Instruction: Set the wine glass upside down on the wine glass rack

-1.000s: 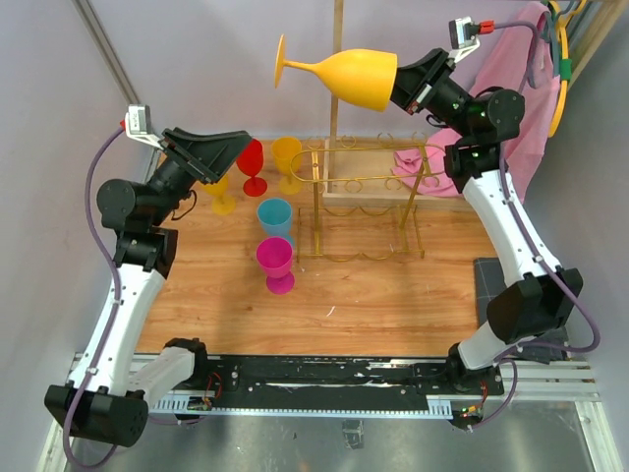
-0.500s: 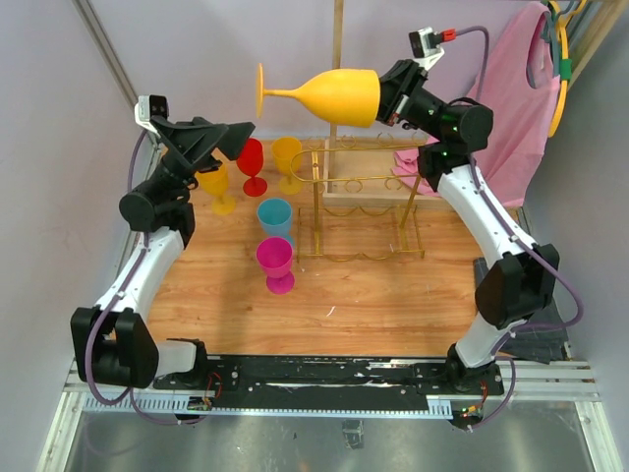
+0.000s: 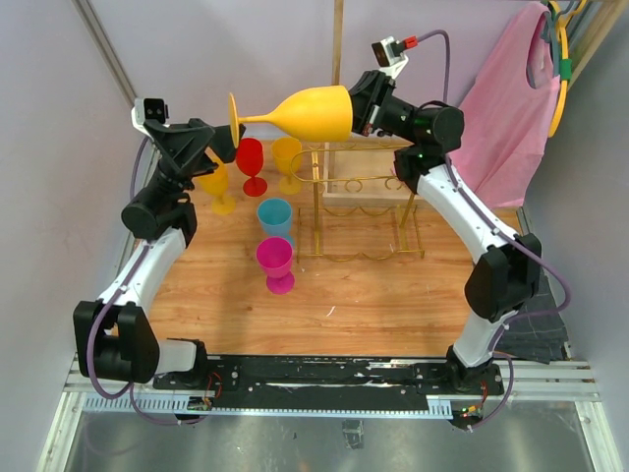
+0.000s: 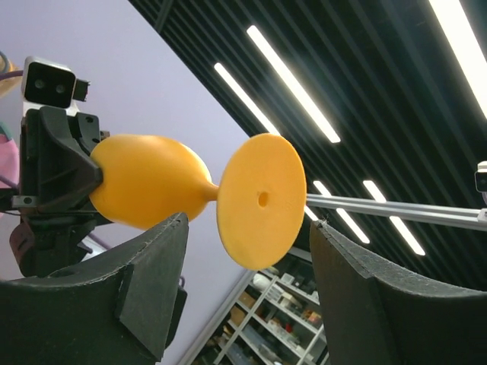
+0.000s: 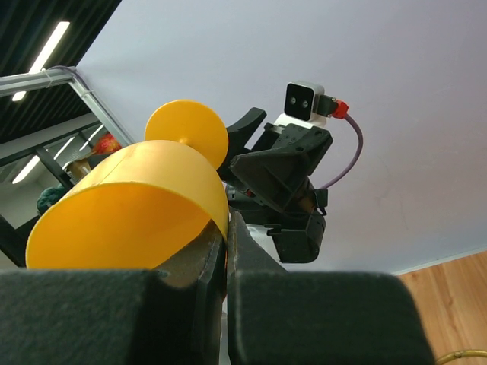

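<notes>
A yellow wine glass (image 3: pixel 305 113) hangs on its side high above the table, foot pointing left. My right gripper (image 3: pixel 356 110) is shut on the bowl's rim, one finger inside the bowl (image 5: pixel 129 205) and one outside, as the right wrist view shows at the gripper (image 5: pixel 227 220). My left gripper (image 3: pixel 221 138) is open and raised to the foot. In the left wrist view the round foot (image 4: pixel 261 199) sits just beyond the gripper (image 4: pixel 249 220), between its two fingers and apart from both. The gold wire wine glass rack (image 3: pixel 316 211) stands on the table below.
Left of the rack stand a yellow goblet (image 3: pixel 218 187), a red one (image 3: pixel 252 162), another yellow one (image 3: pixel 286 157), a blue one (image 3: pixel 275 216) and a magenta one (image 3: pixel 275 261). A tall wooden pole (image 3: pixel 337 59) rises behind the rack. Pink cloth (image 3: pixel 501 98) hangs at the back right.
The right arm has carried the glass to the left, foot first. The left gripper has swung up towards the foot and its jaws have narrowed somewhat.
</notes>
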You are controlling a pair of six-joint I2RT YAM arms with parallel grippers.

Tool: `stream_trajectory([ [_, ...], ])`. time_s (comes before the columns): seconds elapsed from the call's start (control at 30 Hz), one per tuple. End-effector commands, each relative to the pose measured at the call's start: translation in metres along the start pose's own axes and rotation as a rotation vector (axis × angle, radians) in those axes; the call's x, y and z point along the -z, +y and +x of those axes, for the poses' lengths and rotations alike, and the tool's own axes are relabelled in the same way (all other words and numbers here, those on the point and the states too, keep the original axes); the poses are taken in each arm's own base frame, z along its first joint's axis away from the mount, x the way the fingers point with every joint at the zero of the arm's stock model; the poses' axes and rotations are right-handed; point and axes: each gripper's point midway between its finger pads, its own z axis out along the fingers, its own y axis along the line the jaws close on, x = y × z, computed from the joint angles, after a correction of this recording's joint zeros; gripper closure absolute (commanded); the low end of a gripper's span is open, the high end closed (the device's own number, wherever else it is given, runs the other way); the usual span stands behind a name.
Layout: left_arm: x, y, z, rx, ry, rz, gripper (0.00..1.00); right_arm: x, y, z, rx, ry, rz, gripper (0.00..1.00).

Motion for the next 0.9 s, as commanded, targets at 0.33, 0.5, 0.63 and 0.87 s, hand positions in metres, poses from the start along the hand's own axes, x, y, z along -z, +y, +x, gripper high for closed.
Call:
stream_trajectory([
  [0.33, 0.011, -0.058, 0.02, 0.139, 0.067, 0.208, 0.58, -0.02, 0.014, 0.011, 0.062, 0.035, -0.081, 0.99],
  [0.5, 0.01, -0.062, 0.025, 0.13, 0.083, 0.205, 0.81, -0.023, 0.011, 0.01, 0.056, 0.035, -0.081, 0.99],
  [0.63, 0.012, -0.064, 0.027, 0.133, 0.083, 0.207, 0.94, -0.025, 0.01, 0.009, 0.055, 0.035, -0.082, 0.99],
  [0.87, 0.009, -0.08, 0.029, 0.122, 0.096, 0.256, 1.0, -0.024, 0.012, 0.011, 0.061, 0.042, -0.082, 0.88],
])
